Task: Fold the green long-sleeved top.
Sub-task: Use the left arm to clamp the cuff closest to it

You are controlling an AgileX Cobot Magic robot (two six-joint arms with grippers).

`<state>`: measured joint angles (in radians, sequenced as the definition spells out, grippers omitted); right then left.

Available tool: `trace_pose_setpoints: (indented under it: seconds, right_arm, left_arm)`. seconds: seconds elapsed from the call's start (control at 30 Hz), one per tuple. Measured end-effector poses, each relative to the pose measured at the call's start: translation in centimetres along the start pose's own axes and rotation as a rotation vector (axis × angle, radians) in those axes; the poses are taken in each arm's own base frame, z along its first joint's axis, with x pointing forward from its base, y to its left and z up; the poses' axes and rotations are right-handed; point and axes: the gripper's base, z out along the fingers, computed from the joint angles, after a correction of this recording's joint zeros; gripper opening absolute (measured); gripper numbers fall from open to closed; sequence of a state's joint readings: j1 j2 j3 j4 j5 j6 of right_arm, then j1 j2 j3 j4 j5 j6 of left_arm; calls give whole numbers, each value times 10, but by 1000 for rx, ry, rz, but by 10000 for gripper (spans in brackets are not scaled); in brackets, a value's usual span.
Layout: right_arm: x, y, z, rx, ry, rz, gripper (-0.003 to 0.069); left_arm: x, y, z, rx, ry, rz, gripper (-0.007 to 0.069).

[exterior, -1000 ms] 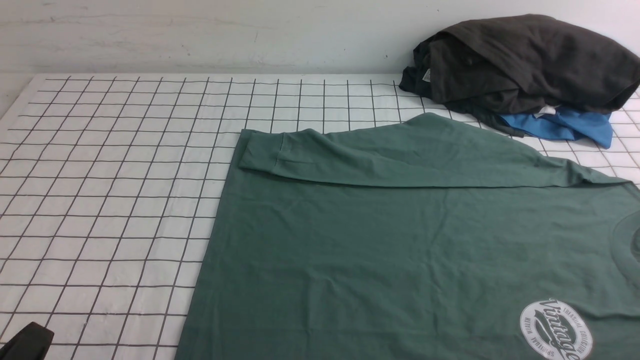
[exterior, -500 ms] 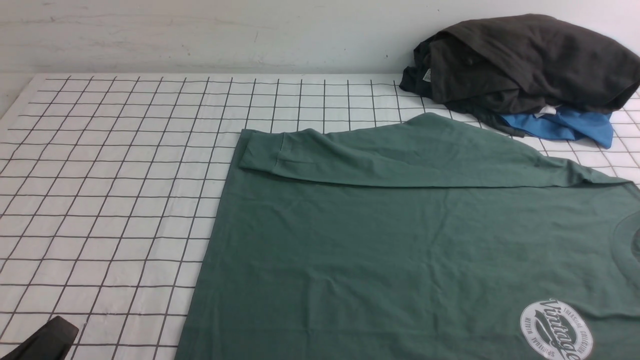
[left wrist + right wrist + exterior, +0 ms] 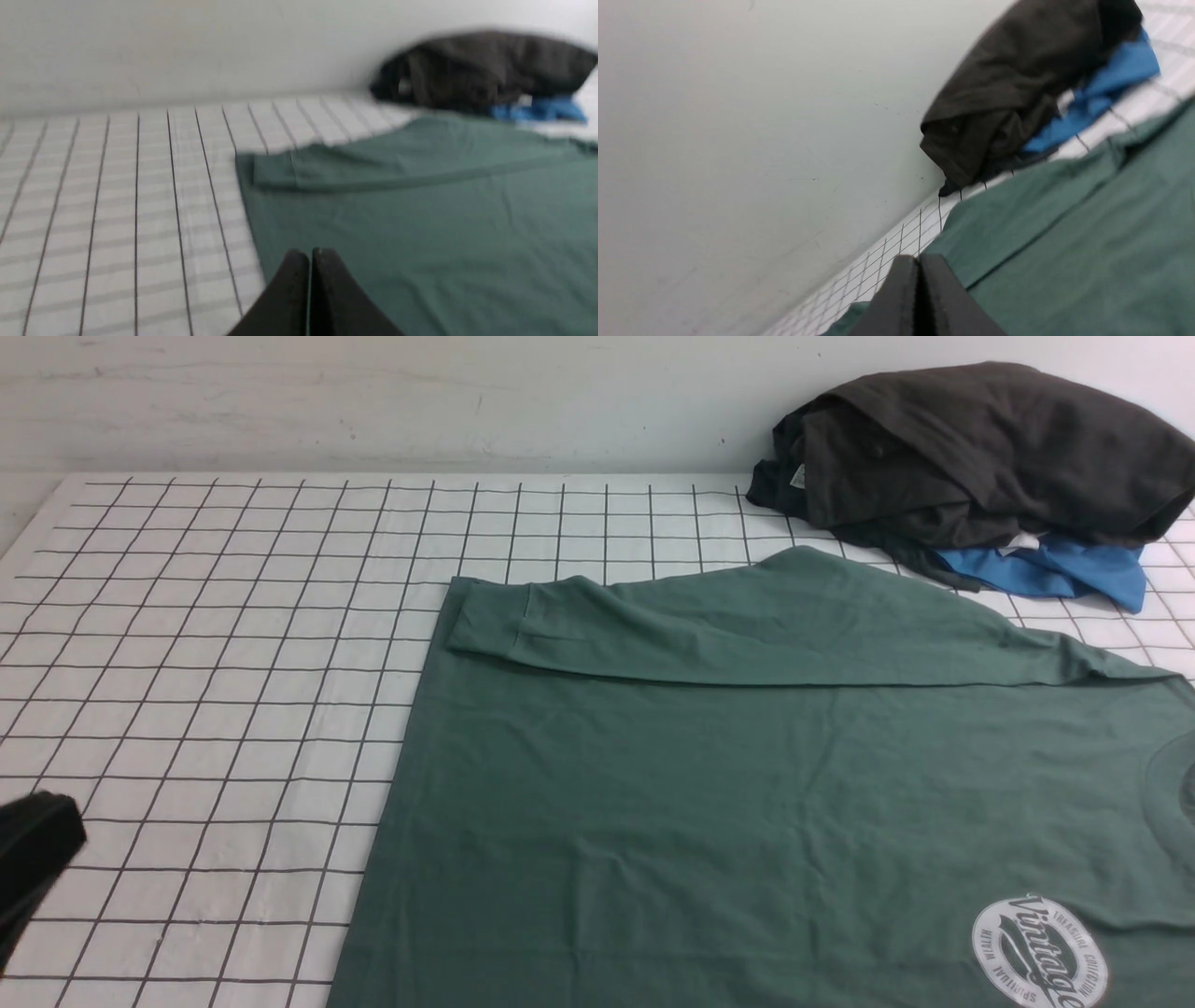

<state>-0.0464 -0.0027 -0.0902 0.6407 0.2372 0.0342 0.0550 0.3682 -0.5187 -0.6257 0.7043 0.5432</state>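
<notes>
Edges: green long-sleeved top (image 3: pixel 766 784) flat on the bench (image 3: pixel 215 616), filling the lower right of the front view. Left hem straight, from upper centre down to the bottom edge. Cut off by the frame at right and bottom.
Open room: white checked cloth across about the left third of the frame, back to the wall.
Counts: one top. One sleeve (image 3: pixel 747 625) folded along its far edge, cuff toward centre. One white oval print (image 3: pixel 1038 952), lower right. One heap of dark garments (image 3: pixel 980 448), upper right, number unclear. One blue garment (image 3: pixel 1055 574) under the heap, near the top.
Left tool (image 3: pixel 310 254): pressed together, gripping nothing. Black part at the front view's lower left edge, well apart from the top.
Right tool (image 3: pixel 919 261): closed tight, empty, outside the front view. Wrist view steeply tilted, facing heap and wall.
</notes>
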Motion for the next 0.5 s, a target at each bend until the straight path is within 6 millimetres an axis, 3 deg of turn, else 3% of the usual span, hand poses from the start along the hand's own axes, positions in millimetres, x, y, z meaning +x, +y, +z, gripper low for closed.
trace_pose_setpoints:
  seconds: [0.03,0.07,0.17,0.3,0.4,0.5]
  right_arm:
    - [0,0,0,3,6,-7,-15]
    - [-17,14,0,-14,6,-163,-15]
    - [-42,36,6,-5,89,-424,-15]
    - [-67,57,25,10,272,-585,-15]
    - [-71,67,40,-6,474,-598,-15]
    - [-56,68,56,-30,821,-608,-15]
  left_arm:
    - [-2,1,1,-6,8,3,-8]
    - [-4,5,10,7,186,36,-8]
    - [-6,8,24,66,454,121,-8]
    - [-5,3,45,153,658,221,-7]
    - [1,-5,60,216,740,266,-7]
    - [10,-15,78,271,840,285,-7]
